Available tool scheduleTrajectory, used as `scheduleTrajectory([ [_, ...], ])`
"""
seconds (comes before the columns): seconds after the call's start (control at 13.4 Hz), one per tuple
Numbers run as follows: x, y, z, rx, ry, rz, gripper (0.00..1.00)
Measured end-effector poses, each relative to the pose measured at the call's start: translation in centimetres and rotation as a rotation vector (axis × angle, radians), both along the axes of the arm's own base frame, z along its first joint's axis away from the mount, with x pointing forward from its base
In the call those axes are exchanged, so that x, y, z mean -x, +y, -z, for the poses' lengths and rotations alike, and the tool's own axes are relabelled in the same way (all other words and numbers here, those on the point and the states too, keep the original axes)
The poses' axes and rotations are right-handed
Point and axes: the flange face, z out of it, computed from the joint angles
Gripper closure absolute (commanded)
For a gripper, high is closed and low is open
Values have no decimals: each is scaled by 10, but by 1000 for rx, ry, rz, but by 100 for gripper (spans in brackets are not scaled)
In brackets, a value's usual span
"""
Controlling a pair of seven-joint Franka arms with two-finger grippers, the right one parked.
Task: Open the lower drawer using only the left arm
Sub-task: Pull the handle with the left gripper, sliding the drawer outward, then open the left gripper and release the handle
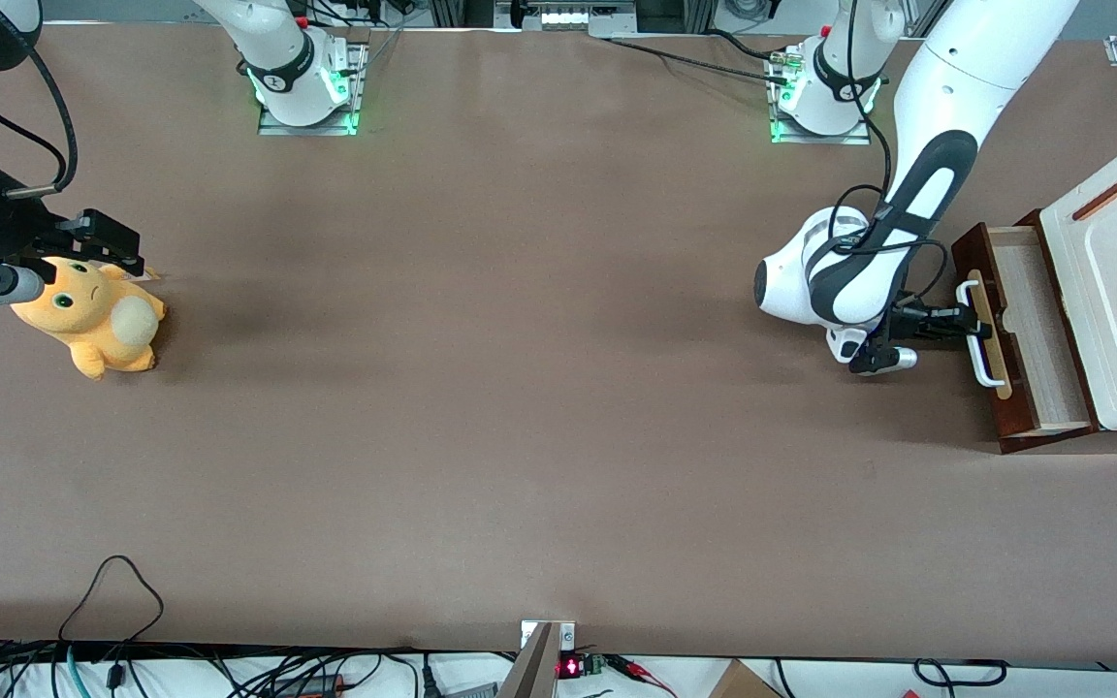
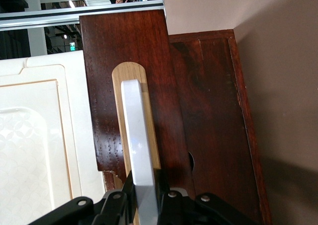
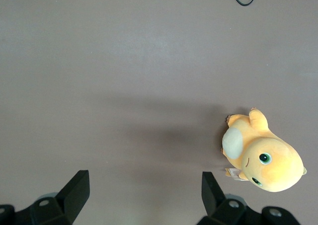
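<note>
The lower drawer stands partly pulled out of the white cabinet at the working arm's end of the table, its pale wooden inside showing beside the cabinet top. The left arm reaches toward the cabinet, and its gripper is clamped on the white handle of the drawer front, one finger on each side of the bar. To finish well, I judge the pull should run straight away from the cabinet, level and slow, so the drawer does not twist or drag the cabinet along.
</note>
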Motion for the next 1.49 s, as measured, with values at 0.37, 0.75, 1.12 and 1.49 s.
scheduleTrajectory([
  [0.37,0,-5,0,6,2,7,99],
  [0.75,-1,-15,0,34,26,37,0],
  [1.12,-14,-52,-11,110,39,80,0],
  [1.49,-56,-81,-101,476,-16,-186,0],
])
